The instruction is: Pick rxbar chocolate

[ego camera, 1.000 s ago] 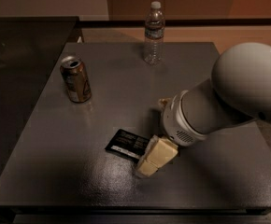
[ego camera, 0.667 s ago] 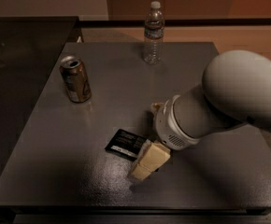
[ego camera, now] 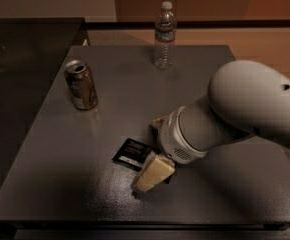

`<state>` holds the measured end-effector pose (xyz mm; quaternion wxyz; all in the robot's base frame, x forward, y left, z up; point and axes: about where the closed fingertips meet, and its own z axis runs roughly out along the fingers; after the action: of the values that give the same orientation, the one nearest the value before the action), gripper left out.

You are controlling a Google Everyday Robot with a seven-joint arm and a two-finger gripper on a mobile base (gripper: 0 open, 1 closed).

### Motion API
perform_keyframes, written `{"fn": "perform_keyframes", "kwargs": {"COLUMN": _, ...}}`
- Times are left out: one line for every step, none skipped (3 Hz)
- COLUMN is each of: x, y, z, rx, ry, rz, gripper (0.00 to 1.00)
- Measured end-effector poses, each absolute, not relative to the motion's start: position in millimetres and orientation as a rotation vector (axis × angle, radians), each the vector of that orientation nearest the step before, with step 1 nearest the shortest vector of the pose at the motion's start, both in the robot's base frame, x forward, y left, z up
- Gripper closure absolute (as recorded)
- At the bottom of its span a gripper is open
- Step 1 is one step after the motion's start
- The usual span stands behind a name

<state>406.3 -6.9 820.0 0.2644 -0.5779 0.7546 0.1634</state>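
Note:
The rxbar chocolate [ego camera: 131, 153] is a flat black wrapper with pale print, lying on the grey table [ego camera: 115, 104] near its front middle. My gripper [ego camera: 152, 173] reaches down from the big white arm on the right. Its cream-coloured finger [ego camera: 154, 170] sits over the right end of the bar, right at the table surface, and hides that end. The other finger is hidden behind the wrist.
A brown-gold drink can [ego camera: 81, 84] stands upright at the left of the table. A clear water bottle [ego camera: 164, 36] stands at the back middle. A dark counter [ego camera: 20, 49] adjoins the table's left side. My white arm [ego camera: 245, 109] covers the right part.
The arm has shifted left and lower, bringing the gripper finger down over the right end of the bar. The bar, the can and the bottle have not moved.

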Motion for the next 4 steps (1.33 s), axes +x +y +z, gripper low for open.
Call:
{"fn": "perform_keyframes", "kwargs": {"x": 406, "y": -5, "z": 823, "rx": -1.560, "ry": 2.028, "rz": 0.456, "gripper": 0.39}}
{"fn": "perform_keyframes", "kwargs": {"x": 405, "y": -4, "z": 827, "rx": -1.556, "ry": 2.018, "rz": 0.469, "gripper": 0.61}}
{"fn": "perform_keyframes", "kwargs": {"x": 406, "y": -6, "z": 836, "rx": -1.543, "ry": 2.000, "rz": 0.478, "gripper": 0.85}}
{"fn": "perform_keyframes", "kwargs": {"x": 406, "y": -6, "z": 849, "rx": -1.534, "ry": 1.983, "rz": 0.473, "gripper": 1.00}}
